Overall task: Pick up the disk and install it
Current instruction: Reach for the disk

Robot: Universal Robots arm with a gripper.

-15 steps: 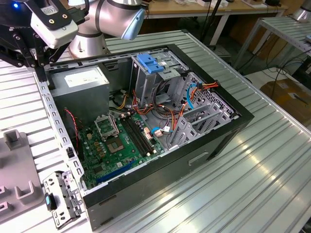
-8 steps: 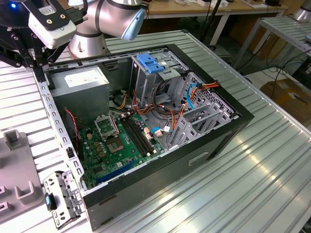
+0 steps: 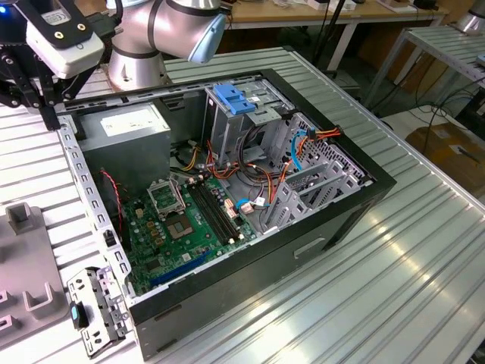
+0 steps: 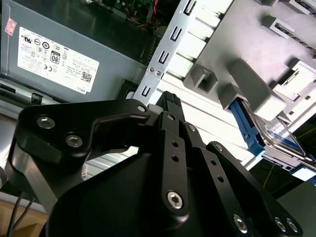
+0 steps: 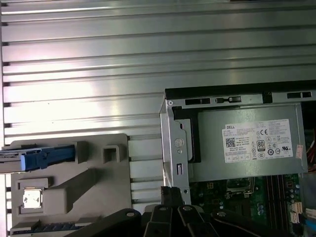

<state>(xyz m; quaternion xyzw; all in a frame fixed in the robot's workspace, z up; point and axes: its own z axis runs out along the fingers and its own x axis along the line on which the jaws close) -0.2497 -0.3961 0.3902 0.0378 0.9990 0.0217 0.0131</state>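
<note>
Seemingly closed and empty, the gripper (image 4: 168, 101) hovers over the desk (image 5: 98, 74), with the disk (image 4: 279, 136) nearby in a grey holder (image 5: 74, 192).

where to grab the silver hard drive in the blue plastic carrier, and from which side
Likely from above, pinching its flat faces near the upper edge: the hard drive seems to stand on edge in the grey fixture, blue rail uppermost.
</note>
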